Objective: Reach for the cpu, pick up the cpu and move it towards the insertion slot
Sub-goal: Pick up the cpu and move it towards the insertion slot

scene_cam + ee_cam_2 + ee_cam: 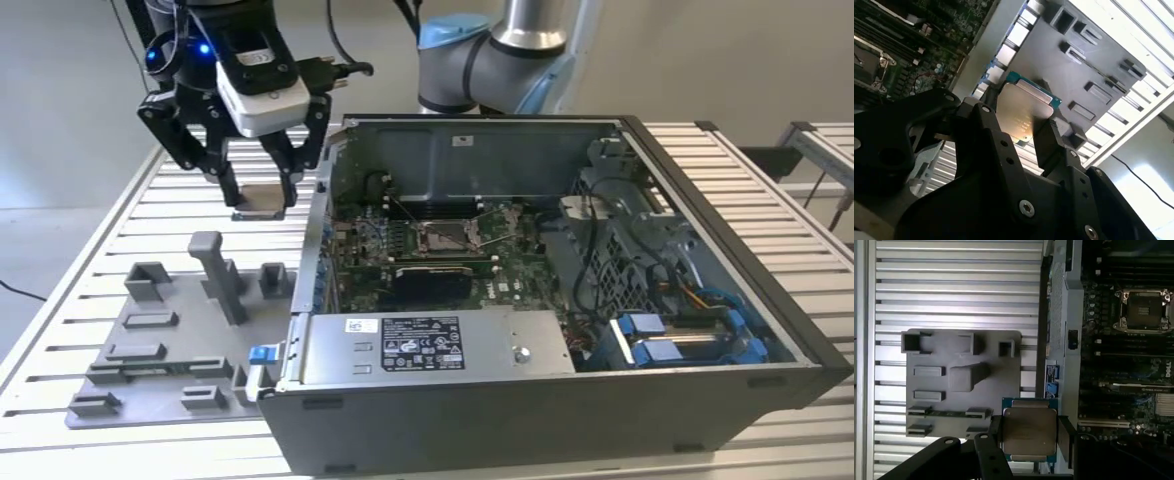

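The flat, square, silver-faced cpu [1029, 432] with greenish edges is pinched by its sides in the claw [260, 197].

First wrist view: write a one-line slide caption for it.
Gripper shut on the cpu, with the grey tray and the motherboard's insertion slot beyond.

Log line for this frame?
hand: shut on cpu | cpu: held above table, outside case | slot: inside case, apart from cpu
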